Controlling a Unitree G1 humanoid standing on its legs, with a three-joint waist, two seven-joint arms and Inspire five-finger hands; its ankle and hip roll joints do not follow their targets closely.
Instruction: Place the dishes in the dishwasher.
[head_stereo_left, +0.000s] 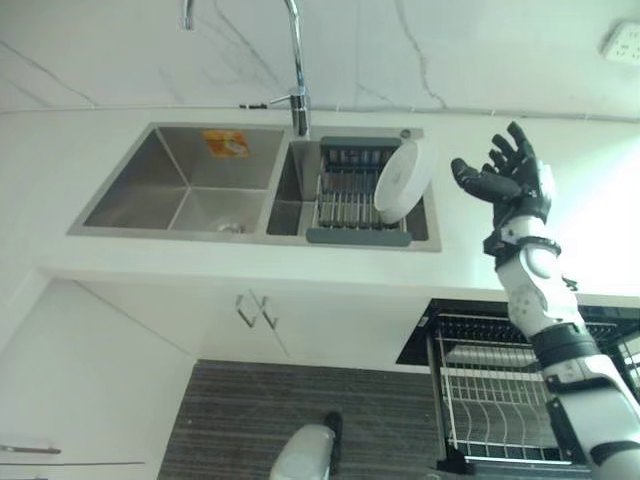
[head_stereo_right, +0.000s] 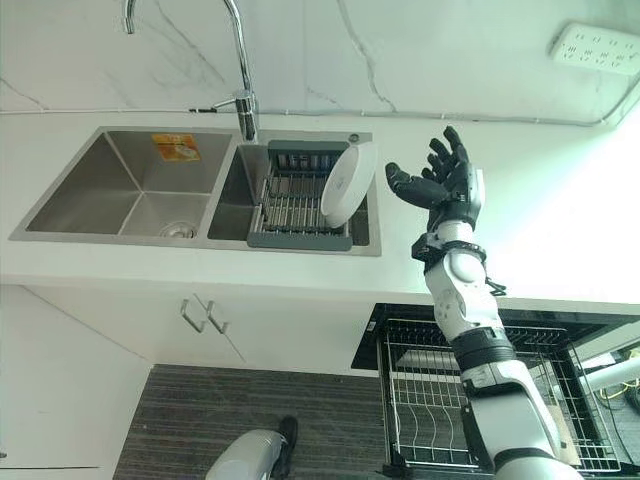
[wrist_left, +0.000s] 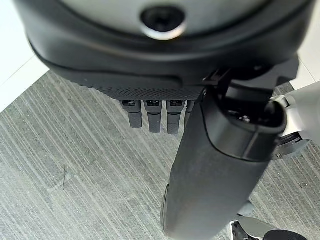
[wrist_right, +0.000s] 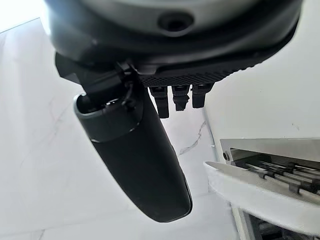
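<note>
Dishwasher rack (head_stereo_left: 500, 390) cut off below

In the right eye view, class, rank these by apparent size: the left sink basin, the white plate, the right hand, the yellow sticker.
1. left sink basin
2. white plate and right hand: similar in apparent size, and the raised hand may be nearer the camera, so unranked
3. yellow sticker

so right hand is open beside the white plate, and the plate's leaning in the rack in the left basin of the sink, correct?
Not quite: the basin is wrong. The white plate leans in the rack in the right basin of the sink, as the left eye view shows. The rest holds: the right hand is open beside the plate, fingers spread, not touching it.
</note>
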